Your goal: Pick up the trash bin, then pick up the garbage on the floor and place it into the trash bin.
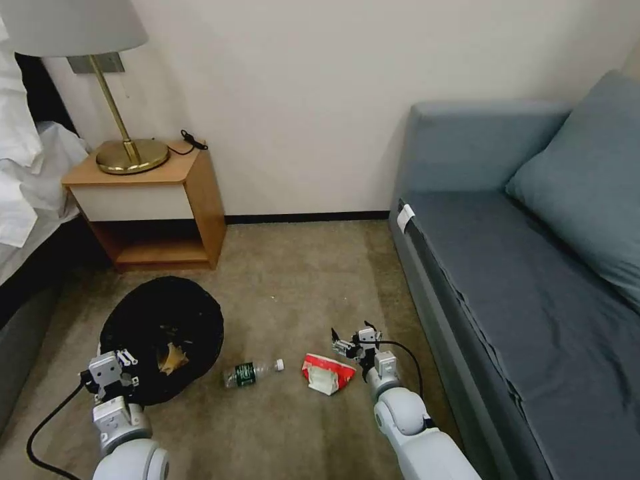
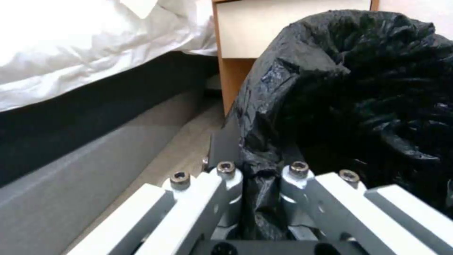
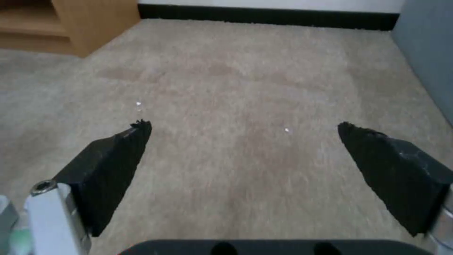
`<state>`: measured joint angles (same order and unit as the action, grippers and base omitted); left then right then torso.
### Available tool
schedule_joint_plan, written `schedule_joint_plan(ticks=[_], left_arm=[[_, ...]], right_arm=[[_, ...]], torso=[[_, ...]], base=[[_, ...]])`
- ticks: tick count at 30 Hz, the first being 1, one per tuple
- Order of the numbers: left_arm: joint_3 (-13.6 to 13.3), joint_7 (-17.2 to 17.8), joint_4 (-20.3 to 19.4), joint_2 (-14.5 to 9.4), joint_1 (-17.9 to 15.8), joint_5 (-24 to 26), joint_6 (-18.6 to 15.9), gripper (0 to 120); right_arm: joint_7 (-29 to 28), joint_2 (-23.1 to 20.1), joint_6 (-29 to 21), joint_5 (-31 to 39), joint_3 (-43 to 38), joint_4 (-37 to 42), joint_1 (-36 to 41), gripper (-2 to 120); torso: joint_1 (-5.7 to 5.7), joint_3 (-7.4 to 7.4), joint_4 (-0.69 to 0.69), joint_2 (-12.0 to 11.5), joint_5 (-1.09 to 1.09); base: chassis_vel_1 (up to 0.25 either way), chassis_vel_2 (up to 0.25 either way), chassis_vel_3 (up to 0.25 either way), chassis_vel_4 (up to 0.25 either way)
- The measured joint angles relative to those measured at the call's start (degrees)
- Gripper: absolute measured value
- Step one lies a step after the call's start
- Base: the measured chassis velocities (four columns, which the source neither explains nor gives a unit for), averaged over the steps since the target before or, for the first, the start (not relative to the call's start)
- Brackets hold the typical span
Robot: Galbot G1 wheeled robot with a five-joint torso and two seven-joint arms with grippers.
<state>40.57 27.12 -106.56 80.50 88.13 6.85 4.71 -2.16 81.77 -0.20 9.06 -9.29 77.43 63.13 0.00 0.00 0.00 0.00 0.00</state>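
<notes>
1. Trash bin point(image 1: 162, 337): it hangs on the left pincer point(image 1: 124, 363), rim tilted toward the litter, apparently so that pieces can be dropped in from the right. A gold-brown snack wrapper point(image 1: 175, 359) lies inside, just beyond the left pincer.
2. The left pincer point(image 2: 258, 177) is clenched on the near rim; in the left wrist view a fold of black bag is squeezed between its two fingers, with the bin wall bulging away past them.
3. The right pincer point(image 1: 351, 341) is released, jaws spread wide. In the right wrist view its dark pads point(image 3: 113, 166) stand far apart over bare carpet point(image 3: 245, 106), holding and touching nothing.
4. The red-white snack bag point(image 1: 328, 374) lies just beside and below the right pincer, on its bin side, so this looks like the approach for a grasp.
5. The clear bottle with green label point(image 1: 252, 373) lies on the floor between the two pincers, close to the bin's edge.
</notes>
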Motion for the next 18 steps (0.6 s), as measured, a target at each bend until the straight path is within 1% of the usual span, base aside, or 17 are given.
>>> schedule_joint_plan(ticks=[10, 18], left_arm=[[-0.08, -0.06, 1.17, -0.08, -0.57, 0.05, -0.02, 3], [0.46, -0.10, 1.40, -0.13, -0.30, 0.08, 0.07, 3]], right_arm=[[0.02, 0.12, 0.69, 0.18, 1.76, -1.89, -1.77, 100], [0.40, -0.58, 0.67, 0.99, 4.88, -4.51, -5.60, 100]], torso=[[0.00, 0.00, 0.00, 0.00, 0.00], [0.00, 0.00, 0.00, 0.00, 0.00]], base=[[-0.102, 0.111, 0.100, -0.093], [-0.004, 0.007, 0.010, -0.003]])
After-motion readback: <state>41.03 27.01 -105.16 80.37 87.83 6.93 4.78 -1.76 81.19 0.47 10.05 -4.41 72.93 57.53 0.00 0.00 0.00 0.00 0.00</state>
